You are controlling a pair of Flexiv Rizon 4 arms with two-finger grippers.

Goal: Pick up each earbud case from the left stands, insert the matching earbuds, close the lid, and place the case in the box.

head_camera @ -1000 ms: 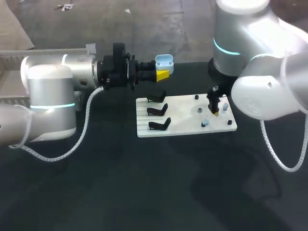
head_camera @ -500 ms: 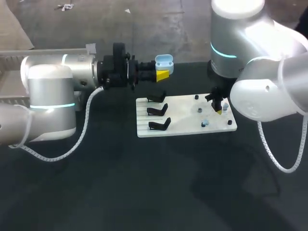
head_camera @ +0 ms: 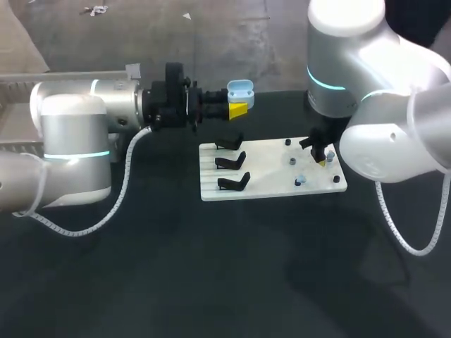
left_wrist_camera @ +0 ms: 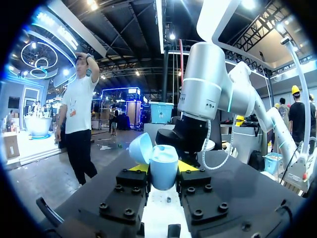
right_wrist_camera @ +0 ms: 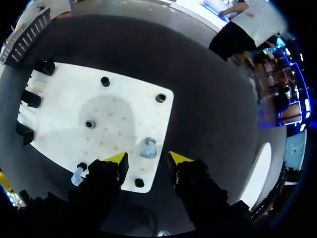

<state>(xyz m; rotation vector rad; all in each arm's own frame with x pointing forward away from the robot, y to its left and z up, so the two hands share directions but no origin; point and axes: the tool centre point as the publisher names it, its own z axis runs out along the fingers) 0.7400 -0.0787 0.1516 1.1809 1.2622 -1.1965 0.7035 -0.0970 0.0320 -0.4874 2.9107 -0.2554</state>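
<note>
The earbud case [left_wrist_camera: 163, 166] between the left end effector's [left_wrist_camera: 163, 171] yellow tips is pale blue all over. The right end effector [right_wrist_camera: 146, 158] is black with yellow tips; just ahead of it a pale blue earbud [right_wrist_camera: 148, 148] sits on a white board [right_wrist_camera: 59, 94] speckled with tiny holes, which carries black stands [right_wrist_camera: 30, 99] and pegs [right_wrist_camera: 105, 81]. The counter [right_wrist_camera: 208, 74] is dark grey; left arm [head_camera: 77, 113] and right arm [head_camera: 380, 134] are silvery white with cyan bands

**Right gripper** [right_wrist_camera: 147, 158], jaws spread: a pale earbud [right_wrist_camera: 147, 148] stands on the white board [right_wrist_camera: 59, 104] at the mouth of the gap, with a black peg [right_wrist_camera: 139, 183] beneath the gap. A second earbud [right_wrist_camera: 78, 174] sits just outside one finger. Ahead are scattered pegs [right_wrist_camera: 89, 124], then three black stands [right_wrist_camera: 30, 98]. **Left gripper** [head_camera: 238, 109], clamped on an open earbud case [head_camera: 240, 89], hangs beyond the stands. Dark table [head_camera: 211, 267] surrounds the board.
</note>
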